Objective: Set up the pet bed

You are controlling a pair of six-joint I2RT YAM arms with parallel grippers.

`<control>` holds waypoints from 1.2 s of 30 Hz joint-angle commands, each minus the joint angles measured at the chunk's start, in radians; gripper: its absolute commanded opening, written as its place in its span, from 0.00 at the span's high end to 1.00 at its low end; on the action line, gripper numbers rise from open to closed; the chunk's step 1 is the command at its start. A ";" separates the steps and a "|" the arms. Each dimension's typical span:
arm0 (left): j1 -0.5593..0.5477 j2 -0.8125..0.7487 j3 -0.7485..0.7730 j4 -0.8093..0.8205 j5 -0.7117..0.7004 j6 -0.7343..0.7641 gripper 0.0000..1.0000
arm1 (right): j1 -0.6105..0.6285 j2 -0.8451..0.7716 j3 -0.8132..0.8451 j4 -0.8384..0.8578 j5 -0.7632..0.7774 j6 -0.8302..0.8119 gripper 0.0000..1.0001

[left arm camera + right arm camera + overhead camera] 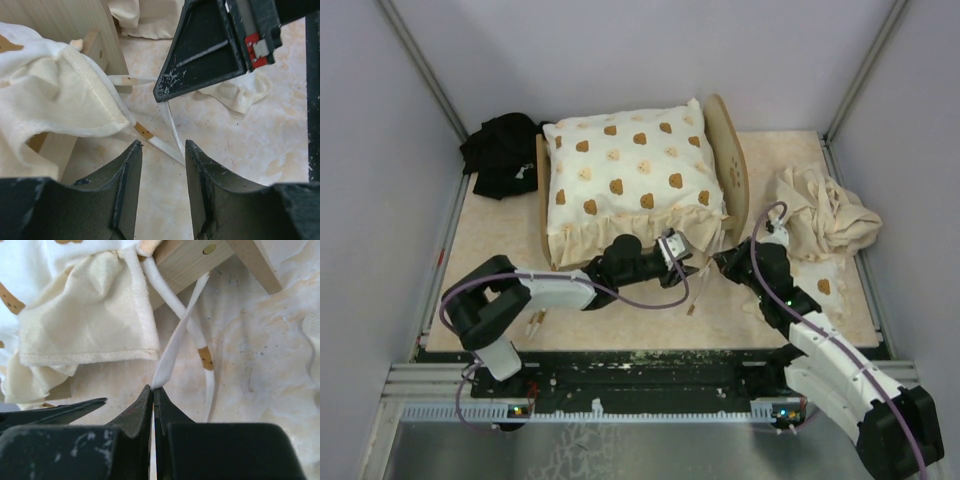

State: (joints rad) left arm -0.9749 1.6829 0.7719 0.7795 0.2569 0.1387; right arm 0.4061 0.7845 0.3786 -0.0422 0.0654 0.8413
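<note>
Pet bed is standing at the far middle of the bench, with its rounded headboard at the right end. The cream cushion with brown prints is lying on top of it and hiding the mattress.

At the near right corner of the frame, a white tie strap is coming down from the cushion's frill, beside a wooden leg. I judge that you are fastening the cushion to the frame with its straps.

The right gripper is pinching the end of this strap with its fingers clenched on it, and the strap is running tight up to the corner. The left gripper is waiting just beside it with fingers released. The second strap is passing across the gap between them, but they are not squeezing it.

To do this well, hold the pinched strap tight and close the left fingers on the loose strap near its end. Then cross the two without dragging the light frame. Both grippers are sitting just in front of that corner, near the wood. The beige cloth is lying apart on the right.
</note>
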 commanded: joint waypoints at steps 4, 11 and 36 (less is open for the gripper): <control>-0.002 0.077 0.070 0.041 0.063 0.085 0.51 | 0.008 -0.069 -0.020 0.082 -0.015 0.110 1.00; -0.006 0.134 0.124 0.033 0.130 0.080 0.47 | 0.008 -0.055 -0.025 0.087 -0.005 0.115 1.00; 0.049 0.085 0.050 0.122 -0.006 -0.164 1.00 | 0.003 -0.082 0.283 -0.210 -0.104 -0.946 0.64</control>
State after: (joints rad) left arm -0.9512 1.8217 0.8471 0.8177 0.2527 0.0677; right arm 0.4057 0.6910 0.5407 -0.1364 0.0338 0.2913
